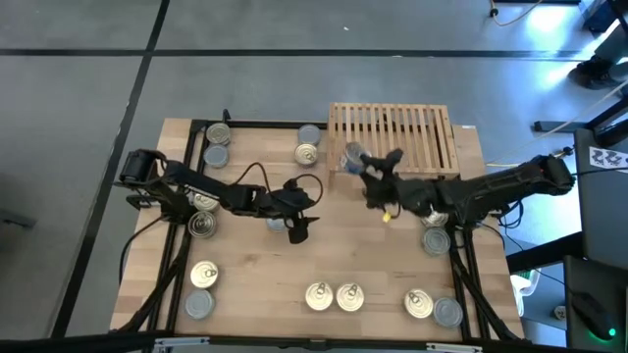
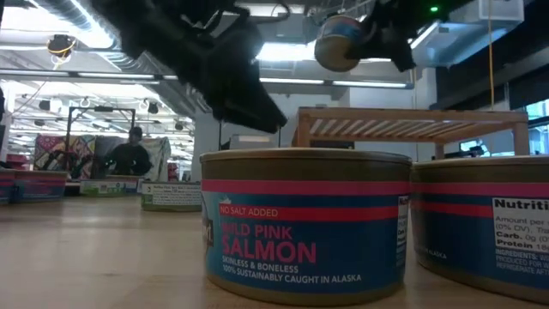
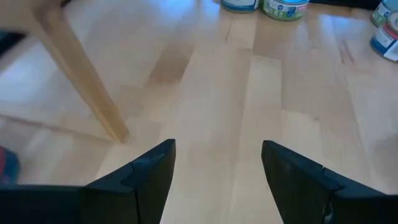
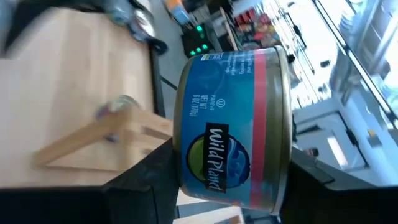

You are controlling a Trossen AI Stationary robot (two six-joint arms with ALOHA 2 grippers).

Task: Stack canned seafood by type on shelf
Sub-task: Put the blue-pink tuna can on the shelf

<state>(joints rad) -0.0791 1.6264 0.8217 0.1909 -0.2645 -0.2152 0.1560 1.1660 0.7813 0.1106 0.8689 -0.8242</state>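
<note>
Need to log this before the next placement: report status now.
Right end effector shut on a can, raised at the shelf near edge. Left end effector open, empty, over bare table. No obstruction visible on the shelf.

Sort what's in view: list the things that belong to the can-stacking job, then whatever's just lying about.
Belongs to the job:
- salmon can held in the right gripper
- loose cans on the table
- wooden slat shelf
- left gripper, open and empty

Lying about:
- small yellow object hanging from the right gripper
- a person in the background

Left gripper (image 3: 217, 180) open over bare tabletop (image 3: 249, 112); shelf leg (image 3: 81, 74) near.
</note>
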